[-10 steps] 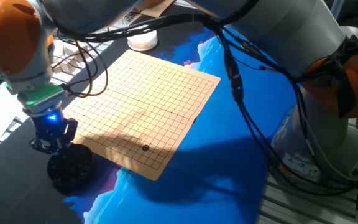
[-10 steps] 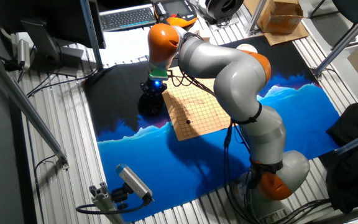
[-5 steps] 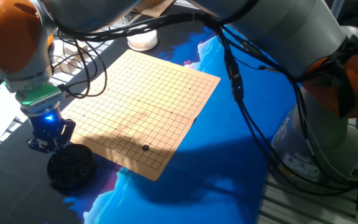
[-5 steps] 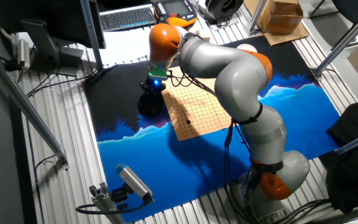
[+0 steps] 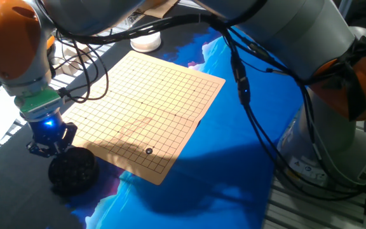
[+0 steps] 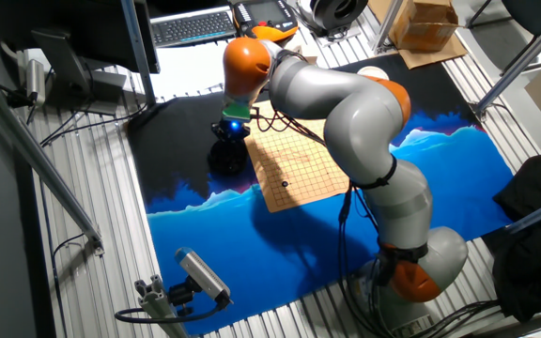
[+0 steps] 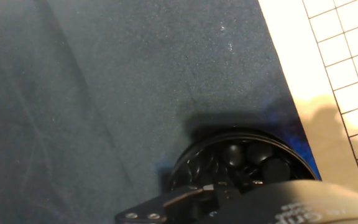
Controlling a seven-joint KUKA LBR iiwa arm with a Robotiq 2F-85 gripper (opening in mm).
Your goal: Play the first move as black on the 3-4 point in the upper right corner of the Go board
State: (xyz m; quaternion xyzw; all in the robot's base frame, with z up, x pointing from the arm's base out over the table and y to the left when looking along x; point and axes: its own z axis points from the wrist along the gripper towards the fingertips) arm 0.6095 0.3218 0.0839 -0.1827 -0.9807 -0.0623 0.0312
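Observation:
The tan Go board (image 5: 151,105) lies on the blue mat. One small black stone (image 5: 149,151) sits on a grid point near the board's near corner and also shows as the black stone (image 6: 285,184). A round black bowl (image 5: 72,170) of black stones stands just off the board's left corner. My gripper (image 5: 47,148) hangs right above the bowl's far rim, its blue light lit. Its fingers are nearly closed. In the hand view the bowl (image 7: 241,163) fills the bottom edge, with the board (image 7: 337,74) at right.
A white bowl (image 5: 146,42) stands beyond the board's far corner. Cables (image 5: 84,60) trail over the black cloth at the left. The arm's large grey links (image 5: 310,57) and black cable loom arch over the blue mat on the right.
My gripper has drifted slightly left, away from the board, and stays over the black bowl. The stone on the board has not moved.

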